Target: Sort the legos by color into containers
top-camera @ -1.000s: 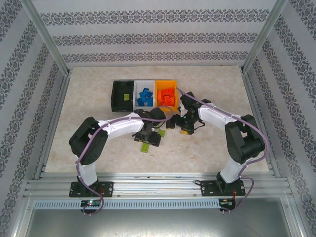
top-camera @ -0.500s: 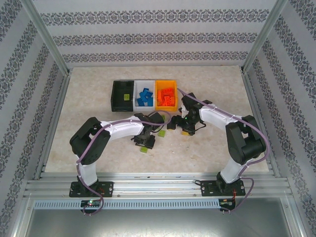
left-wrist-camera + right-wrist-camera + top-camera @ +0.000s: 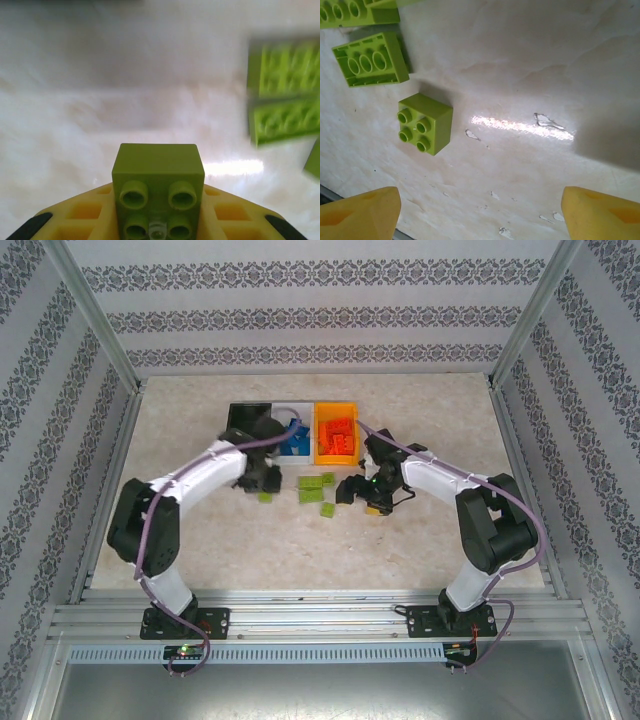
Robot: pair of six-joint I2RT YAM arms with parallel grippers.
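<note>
Firmly, left claw (image 3: 160, 227) grips a lime brick (image 3: 158, 170); right claw (image 3: 480, 210) gapes wide, second brick (image 3: 425, 124) lying just ahead.

Left arm (image 3: 200, 472) lying across front of black bin (image 3: 247, 414), blocking approach. Loose lime bricks (image 3: 313, 486) cluttering tabletop (image 3: 300, 550) between it and right arm (image 3: 440, 478). Near strip, both sides lying open.

A black plastic bin (image 3: 236, 418), white plastic bin (image 3: 303, 408) and orange plastic bin (image 3: 336, 405) are set side by side far-centre on the beige marbled tabletop (image 3: 430, 540). Loose lime-green studded bricks (image 3: 311, 489) are scattered just in front; one brick (image 3: 370, 59) is laid hollow side up.
</note>
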